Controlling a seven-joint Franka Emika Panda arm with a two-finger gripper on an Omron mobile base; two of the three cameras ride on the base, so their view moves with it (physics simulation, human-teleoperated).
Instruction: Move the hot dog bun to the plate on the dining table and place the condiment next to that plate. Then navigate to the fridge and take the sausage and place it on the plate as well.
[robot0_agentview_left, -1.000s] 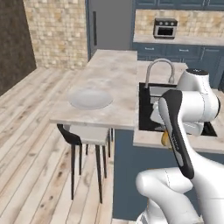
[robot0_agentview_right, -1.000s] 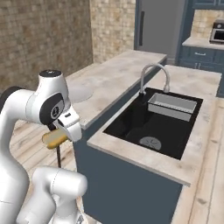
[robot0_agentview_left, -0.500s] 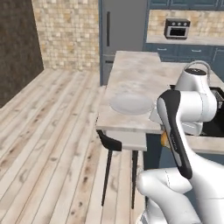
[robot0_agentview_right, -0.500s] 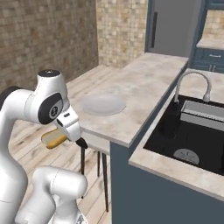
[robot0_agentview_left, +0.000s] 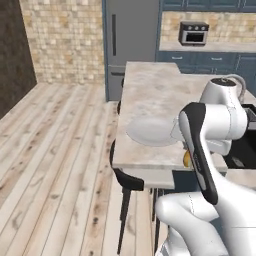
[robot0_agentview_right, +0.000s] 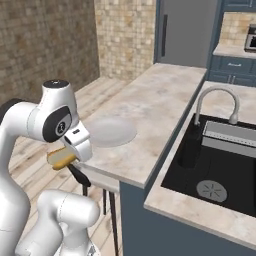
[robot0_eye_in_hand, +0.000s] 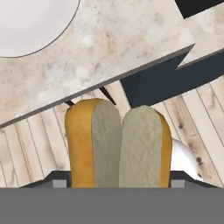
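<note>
The jaws are clenched on the pale yellow-tan split hot dog bun (robot0_eye_in_hand: 118, 146). In the hand view the bun stands up between the two dark tips, with its split running down the middle. In the right base view the bun (robot0_agentview_right: 60, 157) sticks out sideways from the white hand, low and out past the near edge of the counter. In the left base view only a little yellow bit of the bun (robot0_agentview_left: 186, 159) peeks out behind the white arm.

Under the bun is the light wooden plank floor (robot0_eye_in_hand: 26, 144), not the counter top. The long counter with the beige marbled stone top and dark blue base (robot0_agentview_right: 160, 95) is just beside the hand. The round flat pale grey-white plate (robot0_agentview_right: 110, 132) lies on the counter near its end, close to the bun but not touching it. The plate (robot0_agentview_left: 151, 131) has nothing on it.

A black sink (robot0_agentview_right: 220, 165) with a curved silver tap (robot0_agentview_right: 215, 102) sits in the counter past the plate. The tall grey metal fridge (robot0_agentview_left: 131, 35) stands at the far end of the counter.
</note>
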